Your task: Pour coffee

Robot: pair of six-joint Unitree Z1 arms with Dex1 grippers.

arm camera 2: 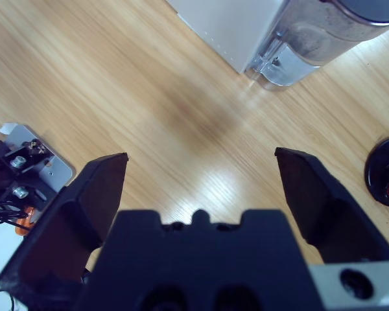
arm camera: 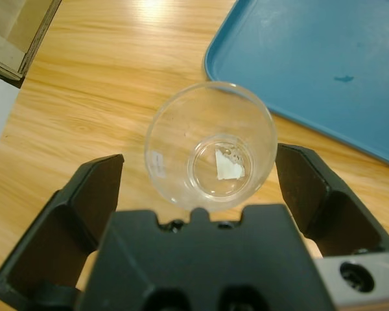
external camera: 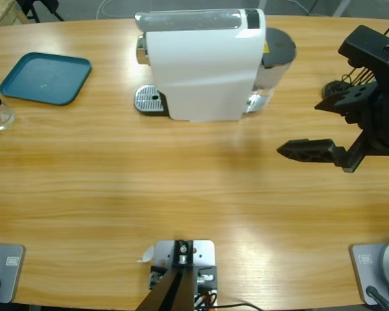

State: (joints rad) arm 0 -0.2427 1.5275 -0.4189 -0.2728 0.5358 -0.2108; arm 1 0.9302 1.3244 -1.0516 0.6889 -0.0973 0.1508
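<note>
Black left gripper (arm camera: pixel 200 188) closest to lens, jaws spread wide, straddling clear glass (arm camera: pixel 211 144) without touching. Glass upright on wooden table (external camera: pixel 181 175), mouth toward camera, dead ahead between jaws, beside blue tray (arm camera: pixel 311 71). Thin smooth round wall; seemingly only a trace of liquid, plus a pale patch at the bottom, possibly glare. Coffee not clearly visible anywhere. Right gripper (arm camera 2: pixel 201 188) likewise spread and empty, over bare wood near white glossy coffee machine (external camera: pixel 204 65), well apart from glass. Left arm far nearer.
</note>
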